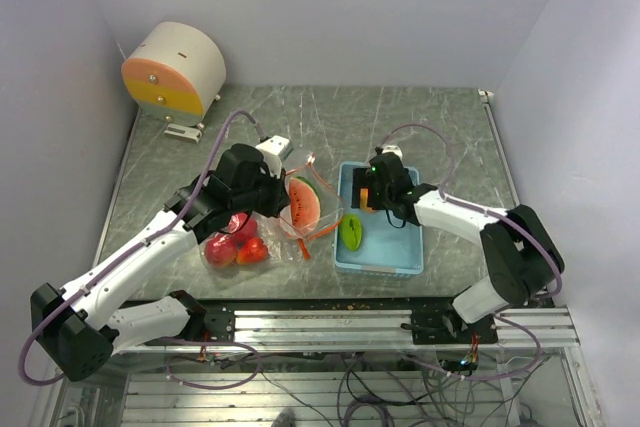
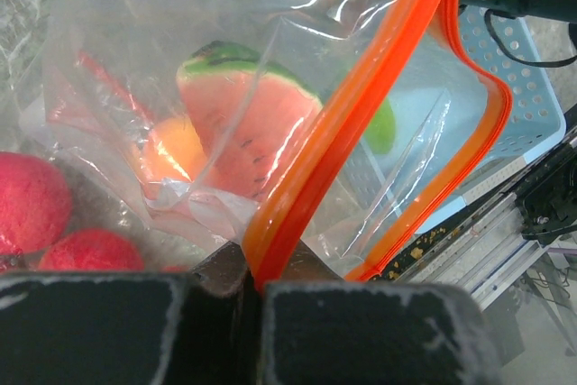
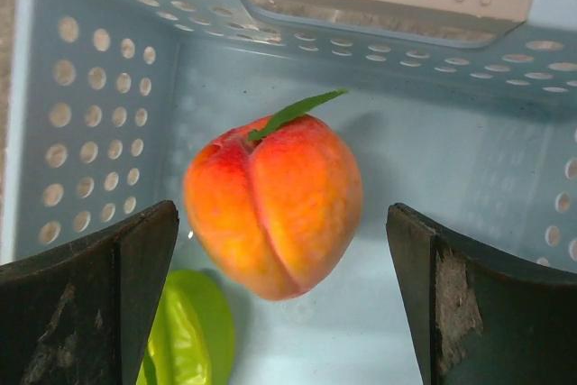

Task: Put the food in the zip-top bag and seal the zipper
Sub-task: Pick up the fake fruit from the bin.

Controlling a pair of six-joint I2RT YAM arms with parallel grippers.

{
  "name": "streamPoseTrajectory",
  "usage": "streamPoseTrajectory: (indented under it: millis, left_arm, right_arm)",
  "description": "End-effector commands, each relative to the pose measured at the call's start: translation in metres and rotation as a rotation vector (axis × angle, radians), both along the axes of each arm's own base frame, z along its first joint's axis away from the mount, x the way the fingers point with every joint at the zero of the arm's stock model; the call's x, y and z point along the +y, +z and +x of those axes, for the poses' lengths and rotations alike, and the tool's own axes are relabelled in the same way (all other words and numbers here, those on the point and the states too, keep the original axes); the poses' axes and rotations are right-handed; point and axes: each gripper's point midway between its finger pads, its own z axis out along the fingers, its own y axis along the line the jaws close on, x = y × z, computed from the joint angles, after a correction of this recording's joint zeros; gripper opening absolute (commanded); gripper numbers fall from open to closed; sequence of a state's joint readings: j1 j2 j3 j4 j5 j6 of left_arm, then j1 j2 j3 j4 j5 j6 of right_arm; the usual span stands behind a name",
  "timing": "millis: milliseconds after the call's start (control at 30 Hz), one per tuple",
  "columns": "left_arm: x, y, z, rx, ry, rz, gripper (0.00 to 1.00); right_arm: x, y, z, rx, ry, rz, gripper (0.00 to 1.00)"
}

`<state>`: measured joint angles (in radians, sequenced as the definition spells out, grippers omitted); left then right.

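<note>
The clear zip-top bag [image 1: 300, 217] lies left of the tray with its mouth open. My left gripper [image 1: 280, 187] is shut on the zipper [image 2: 361, 105], pinching the red-orange strip between its fingers [image 2: 361, 331]. A red-orange slice [image 2: 243, 123] and an orange ball [image 2: 171, 151] sit inside the bag. Red round fruits [image 1: 235, 247] lie at its closed end, seemingly inside. My right gripper [image 3: 281, 223] is open in the tray, its fingers on either side of an orange-red peach [image 3: 275, 205] without touching it. A green piece [image 3: 189, 331] lies beside the peach.
The light blue perforated tray [image 1: 400, 257] stands right of the bag near the table's front edge. A round white and orange device [image 1: 175, 69] sits at the back left. Metal rails [image 1: 400, 322] run along the near edge.
</note>
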<state>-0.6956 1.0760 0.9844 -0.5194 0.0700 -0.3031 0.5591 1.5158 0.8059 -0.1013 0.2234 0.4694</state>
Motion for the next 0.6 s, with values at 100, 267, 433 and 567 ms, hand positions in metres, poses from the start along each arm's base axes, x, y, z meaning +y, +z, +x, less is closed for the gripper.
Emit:
streamPoseTrajectory:
  millis: [100, 267, 433, 567]
  left_arm:
    - [0.004, 0.010, 0.001, -0.039, 0.011, -0.009, 0.07]
    - [0.003, 0.008, 0.001, -0.036, 0.010, -0.009, 0.07]
    - [0.001, 0.006, 0.002, -0.029, 0.007, -0.010, 0.07]
    - [0.001, 0.002, 0.004, -0.023, 0.011, 0.003, 0.07]
  right_arm:
    - [0.003, -0.013, 0.013, -0.013, 0.000, -0.013, 0.83]
    - [-0.002, -0.004, 0.014, -0.055, -0.006, -0.021, 0.38]
    - [0.004, 0.030, 0.001, -0.101, 0.039, -0.001, 0.29]
    - [0.037, 0.095, -0.030, -0.236, 0.199, 0.091, 0.30]
